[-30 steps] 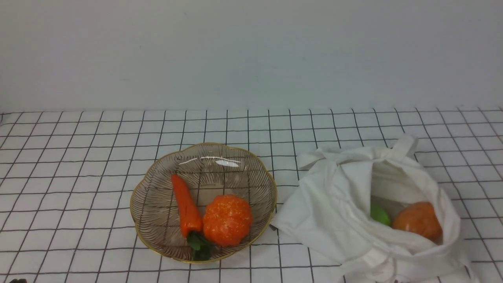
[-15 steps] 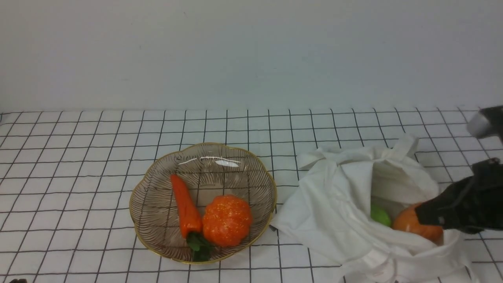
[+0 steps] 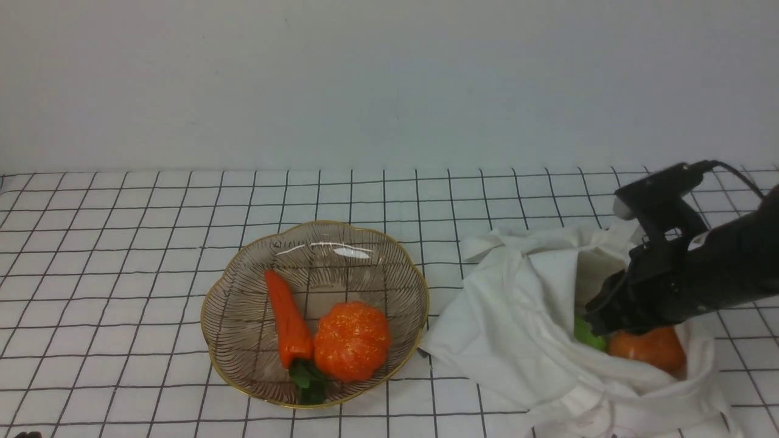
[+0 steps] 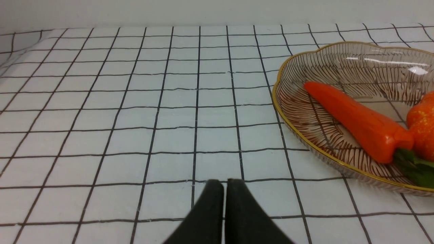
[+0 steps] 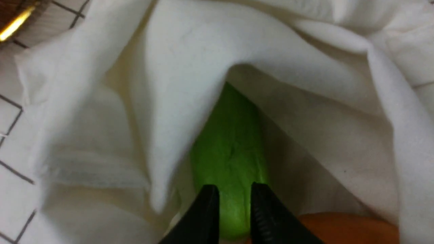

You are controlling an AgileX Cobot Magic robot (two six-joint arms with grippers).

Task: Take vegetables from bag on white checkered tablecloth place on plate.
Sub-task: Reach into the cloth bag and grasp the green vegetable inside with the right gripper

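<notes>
The white cloth bag (image 3: 523, 316) lies open on the checkered tablecloth (image 3: 122, 243) at the right. Inside it are the light-green gourd (image 3: 587, 333), mostly covered by cloth, and a dull-orange round vegetable (image 3: 648, 350). My right gripper (image 3: 595, 325) reaches into the bag's mouth. In the right wrist view its jaws (image 5: 234, 189) stand a little apart just over the gourd's (image 5: 230, 135) near end, with the orange one (image 5: 339, 227) beside them. The glass plate (image 3: 341, 255) stands left of the bag. My left gripper (image 4: 223, 184) is shut and empty over the cloth beside the plate (image 4: 281, 112).
An orange carrot (image 3: 289, 322) with green leaves and a bright orange pumpkin (image 3: 352, 340) lie in the plate. Folds of bag cloth (image 5: 169, 84) crowd round the gourd. A plain pale wall runs behind the table.
My right arm came in from the right edge and moved left and down into the bag's mouth, now covering part of the orange vegetable. The plate and its contents have not moved.
</notes>
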